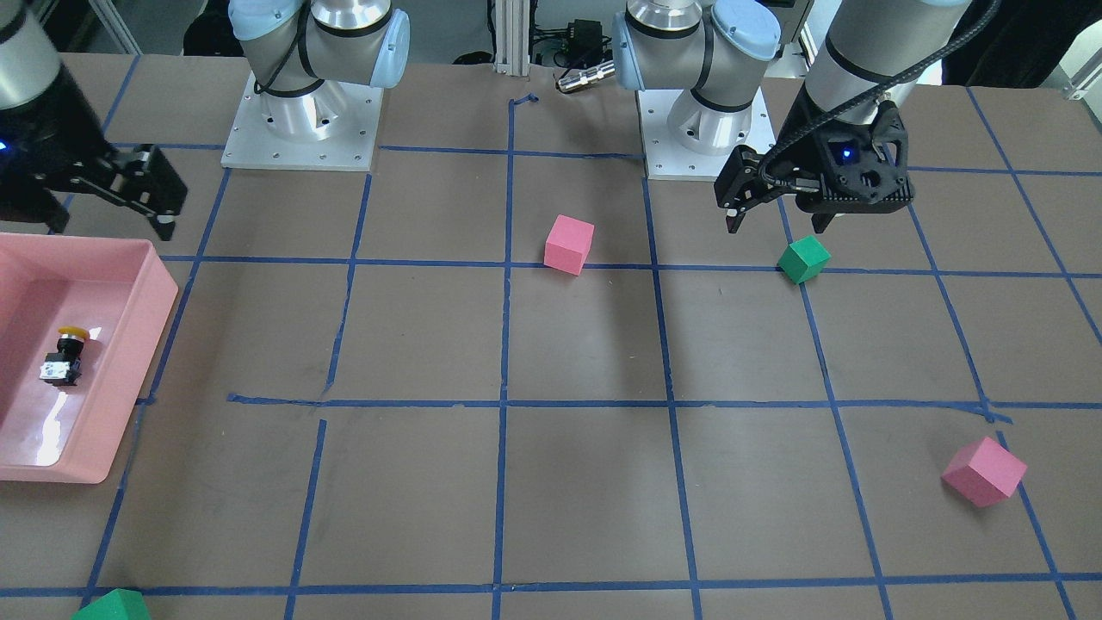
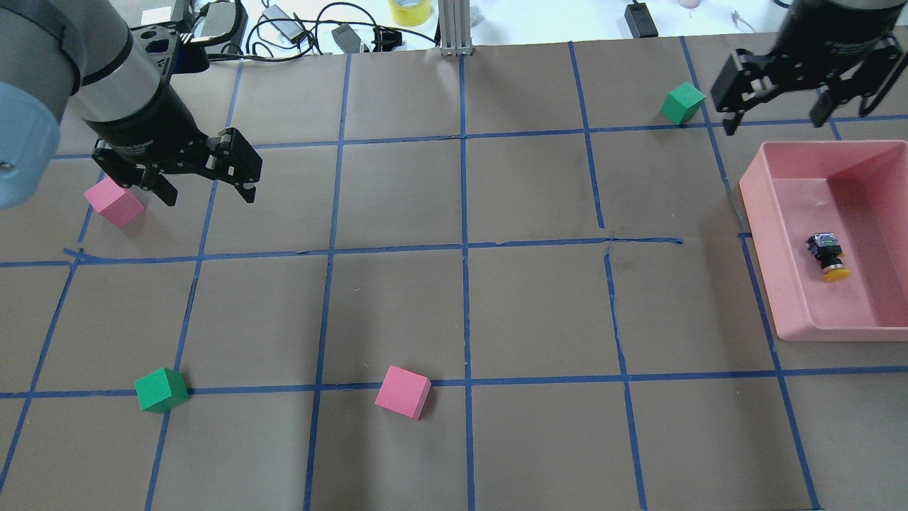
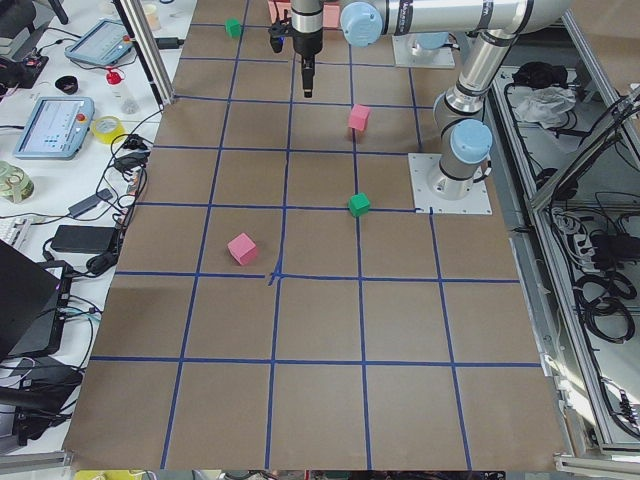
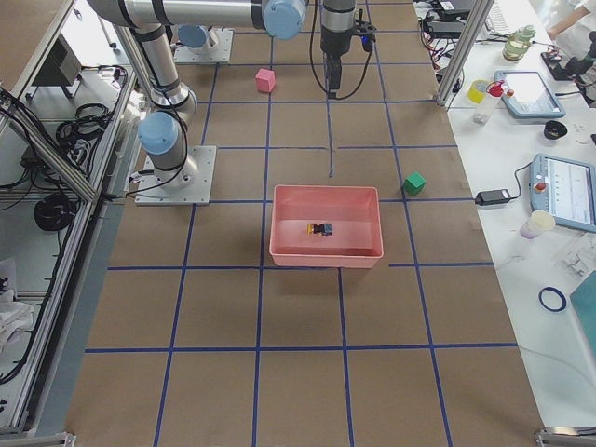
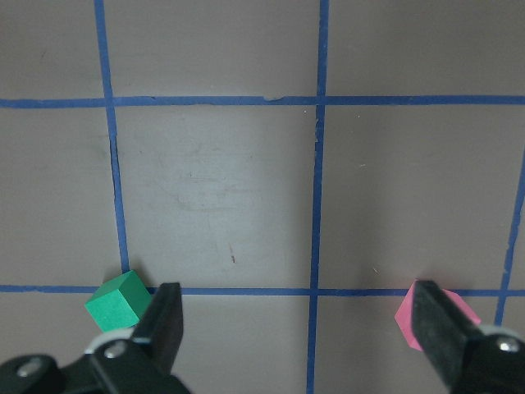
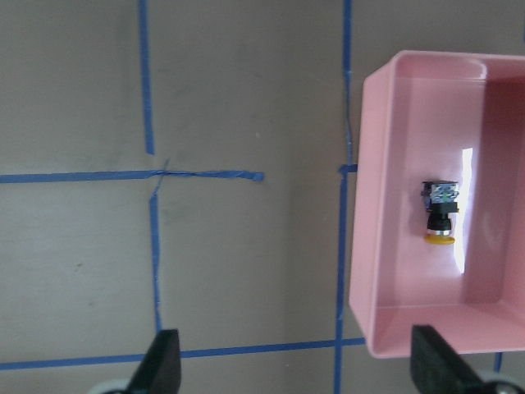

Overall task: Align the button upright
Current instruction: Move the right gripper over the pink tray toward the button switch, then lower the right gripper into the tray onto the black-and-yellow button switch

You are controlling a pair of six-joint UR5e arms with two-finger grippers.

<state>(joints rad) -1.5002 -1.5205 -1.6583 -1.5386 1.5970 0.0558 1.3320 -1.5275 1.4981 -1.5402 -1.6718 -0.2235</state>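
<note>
Button: lying on its side in the pink tray, yellow cap toward the robot. Right end effector: spread, empty, hanging fingers-down above the surface near the tray. Left end effector: spread, empty, raised beside a pink cube.

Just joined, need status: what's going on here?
Nothing is gripped yet. The button lies on its side in the pink tray. The right claw hangs open beside the tray, apart from the button. The left claw is open too, by a pink cube.
</note>
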